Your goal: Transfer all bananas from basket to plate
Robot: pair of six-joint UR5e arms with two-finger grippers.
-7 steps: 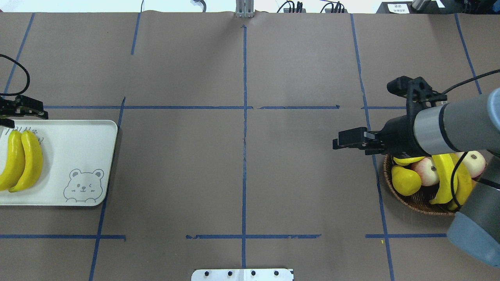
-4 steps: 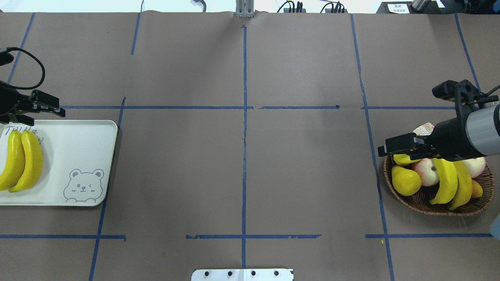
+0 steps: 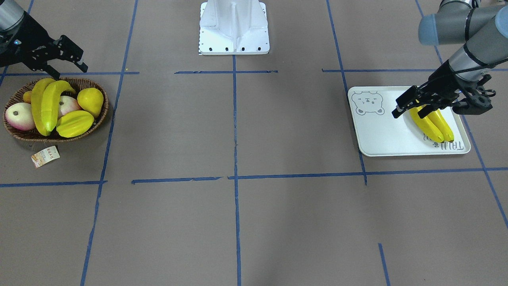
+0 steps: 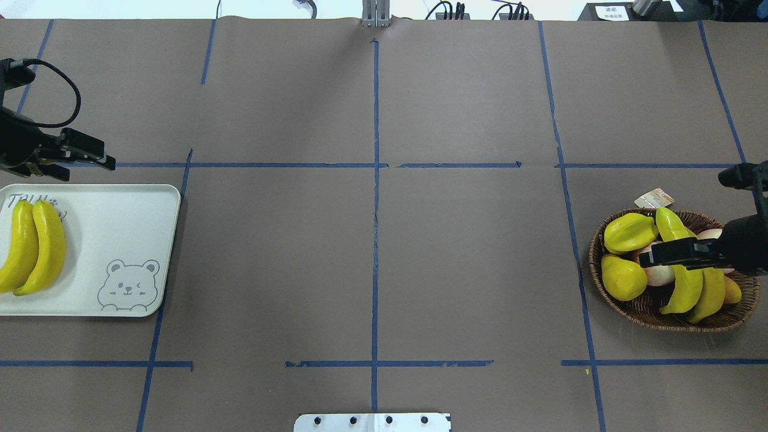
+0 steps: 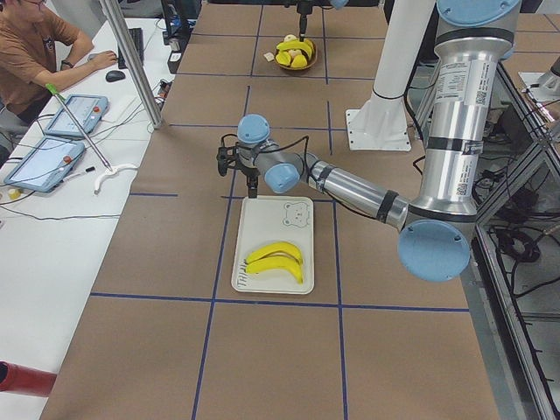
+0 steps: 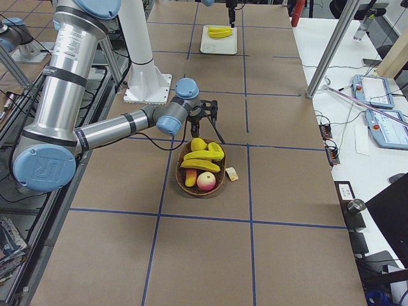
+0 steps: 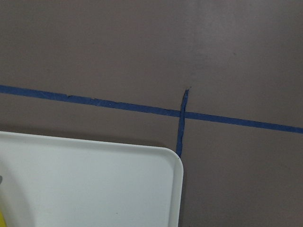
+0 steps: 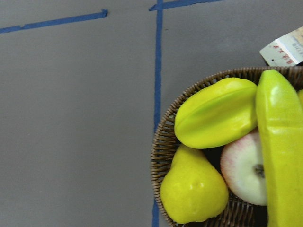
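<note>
Two yellow bananas lie side by side on the pale bear-print plate, also in the front view. Two more bananas lie across the other fruit in the brown wicker basket, also in the front view. My left gripper is open and empty, raised over the plate's far edge, near the plated bananas in the front view. My right gripper is open and empty, hovering over the basket's bananas.
The basket also holds a yellow starfruit, a yellow pear and pink apples. Its paper tag lies on the table beyond it. Blue tape lines cross the brown table. The robot's base stands mid-table at the near edge.
My right gripper has swung back to the right, from the table left of the basket to above the fruit. My left gripper has shifted right along the plate's far edge.
</note>
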